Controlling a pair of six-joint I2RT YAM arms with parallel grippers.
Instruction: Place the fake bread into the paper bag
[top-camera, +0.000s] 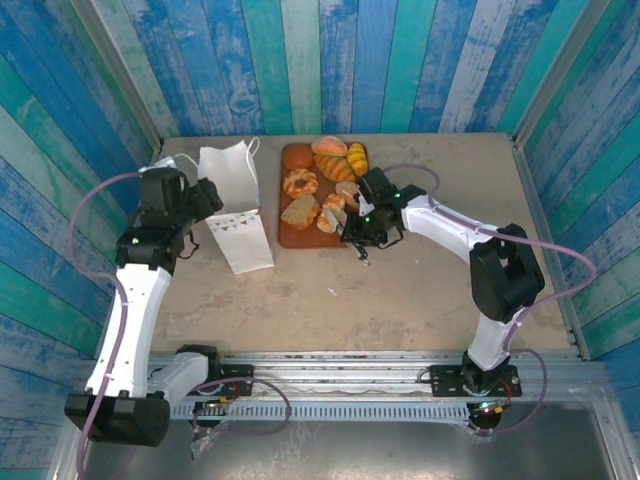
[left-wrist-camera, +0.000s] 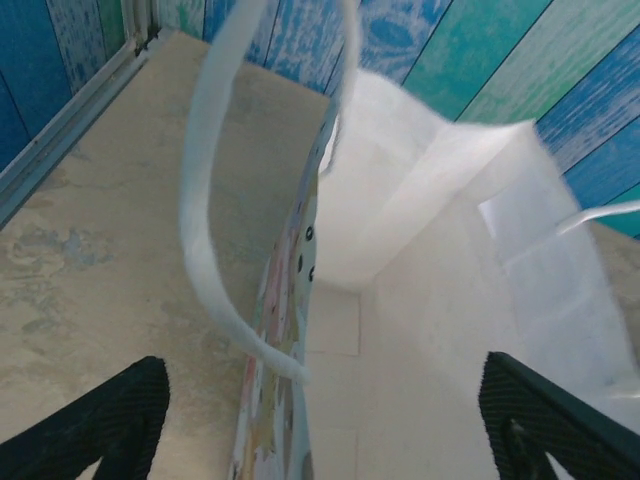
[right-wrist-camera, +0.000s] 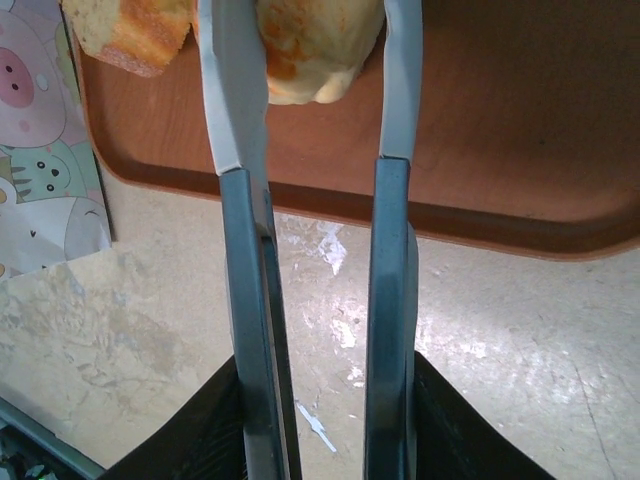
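The bag (top-camera: 240, 232) stands just left of the board (top-camera: 288, 238), and the bread (top-camera: 300, 183) lies on the board. My left gripper (left-wrist-camera: 320, 440) hangs at the bag's open mouth, jaws wide apart on either side of its near wall, with one handle (left-wrist-camera: 200, 200) looping across in front. My right gripper (right-wrist-camera: 318, 90) is closing on a roll (right-wrist-camera: 310, 50) near the board's front edge, a slice (right-wrist-camera: 130, 35) just beside it. I count one bag, one board, and seven or eight pieces of bread, too crowded for a sure count.

white bag (top-camera: 233, 212) w/ bunting print, golden-brown bread (top-camera: 333, 165), brown board (top-camera: 298, 239)
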